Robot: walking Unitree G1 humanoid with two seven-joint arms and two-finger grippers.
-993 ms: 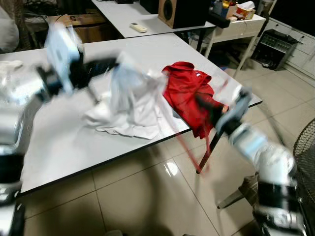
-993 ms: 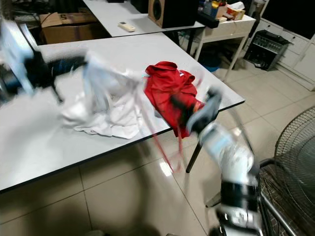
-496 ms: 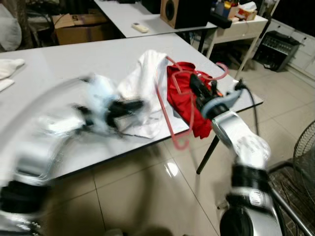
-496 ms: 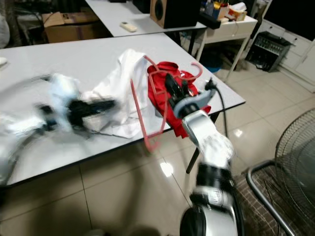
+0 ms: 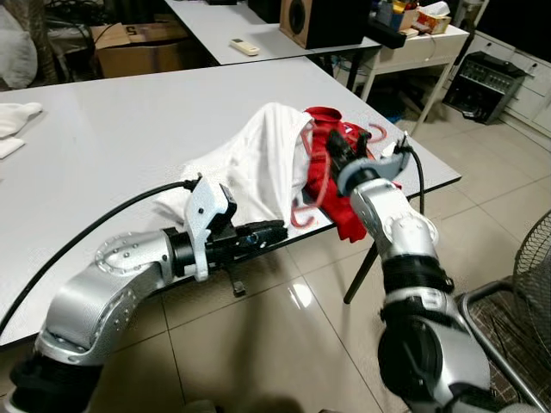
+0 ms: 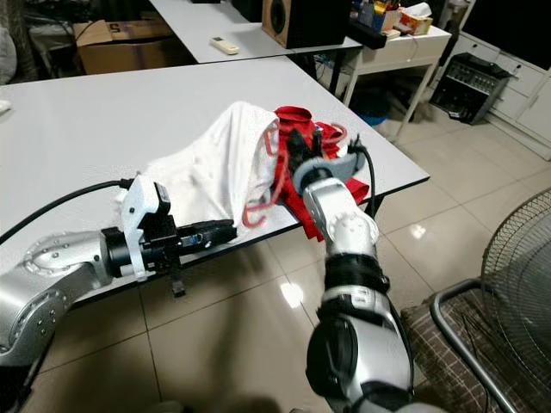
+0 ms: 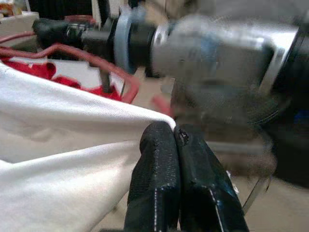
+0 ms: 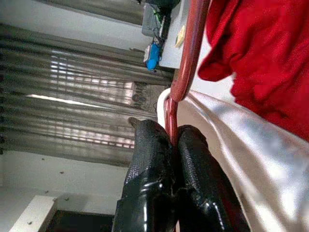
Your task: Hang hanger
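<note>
- Left gripper [image 7: 175, 140], fingers pressed together, pinches the hem of the white shirt [image 5: 258, 163] at the table [image 5: 112, 129] edge.
- Right gripper [image 8: 170, 140] clamps the red hanger [image 6: 263, 194], which sits partly inside the shirt, beside the red garment [image 5: 344, 185].

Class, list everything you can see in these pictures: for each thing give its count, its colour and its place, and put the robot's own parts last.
white garment: one, white, draped near the table's front edge.
red garment: one, red, at the table's right corner.
hanger: one, red, between the two garments.
table: one, white, in front of the robot.
speaker: one, brown and black, on the far table.
remote: one, white, on the far table.
fan: one, black, on the floor at right.
left claw: one, black, pinching the white garment's edge.
right claw: one, black, clamped on the hanger.
</note>
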